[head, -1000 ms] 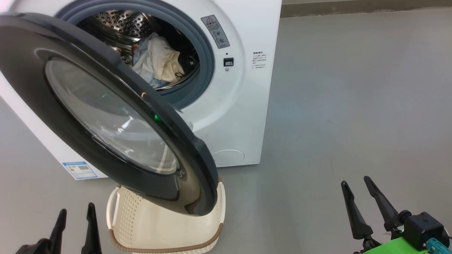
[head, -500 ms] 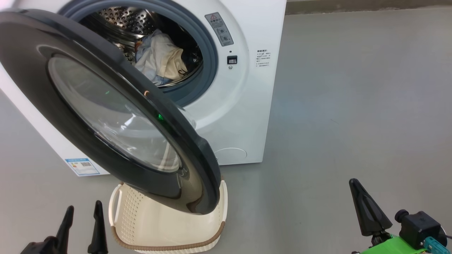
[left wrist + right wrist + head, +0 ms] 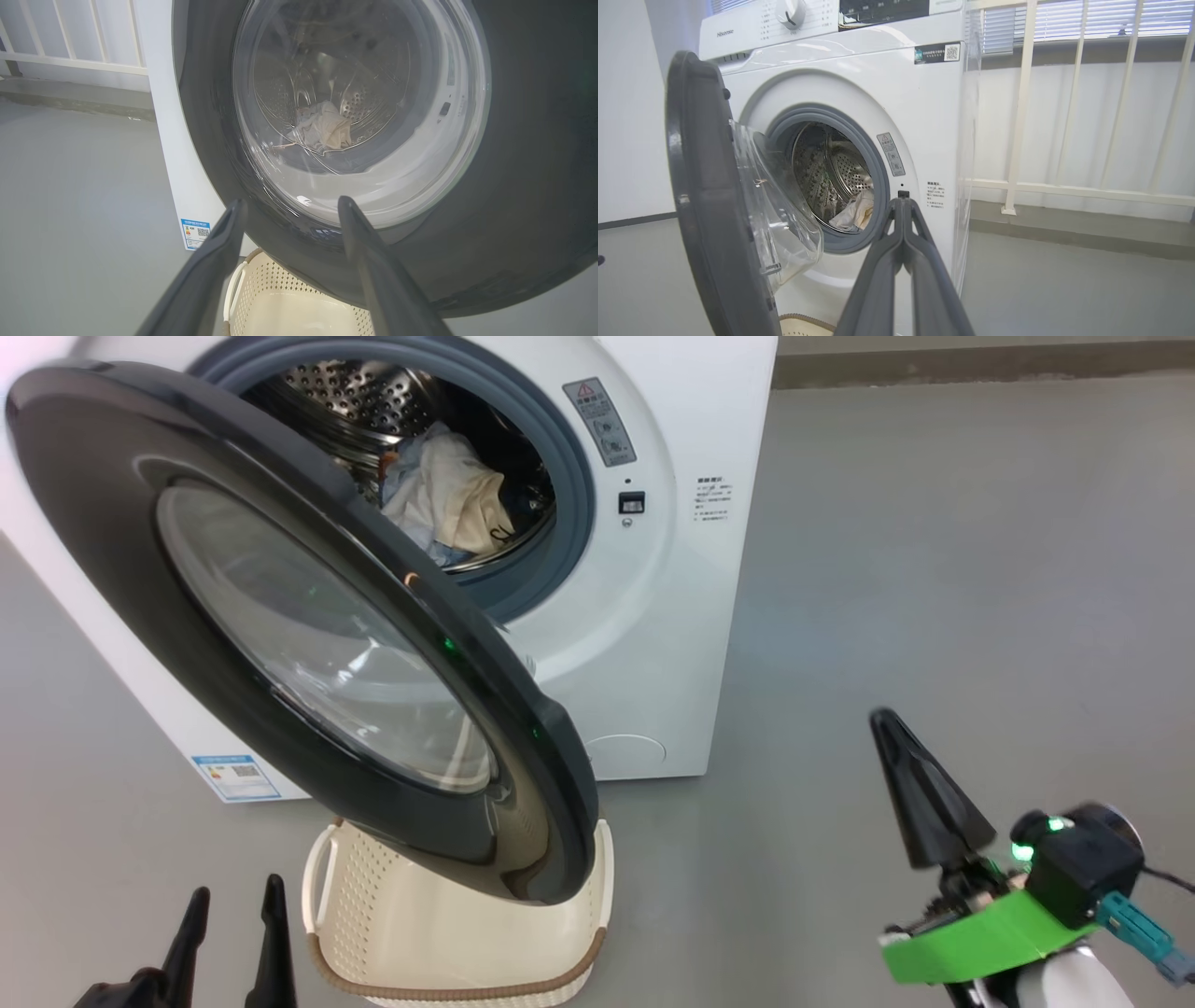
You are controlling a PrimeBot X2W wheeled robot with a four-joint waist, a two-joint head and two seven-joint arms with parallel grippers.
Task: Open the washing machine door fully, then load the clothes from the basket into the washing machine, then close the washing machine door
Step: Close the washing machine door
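Grey bare floor (image 3: 934,569) runs out to a railed white wall behind the washing machine (image 3: 691,616), whose round opening faces the robot. Both of the clothes (image 3: 448,495) lie bunched in the steel drum, and what shows of the basket (image 3: 364,896) inside looks bare, so loading seems done and shutting is likely what remains. The washing machine door (image 3: 308,635) stands swung wide on its hinge, its free edge hanging over the basket; whether they touch cannot be told. It should handle as one stiff, fairly weighty piece that only pivots, and its wide glossy black rim looks too slick and thick to pinch. A flat push on that rim near the free edge, far from the hinge, would probably swing it most easily; the bulging glass bowl (image 3: 780,224) is best left alone. The left tool (image 3: 236,889) has its fingers spread wide with nothing between them, pointing at the door's outer face just ahead. The right tool (image 3: 887,721) has its fingers pressed together on nothing, well apart from the door.
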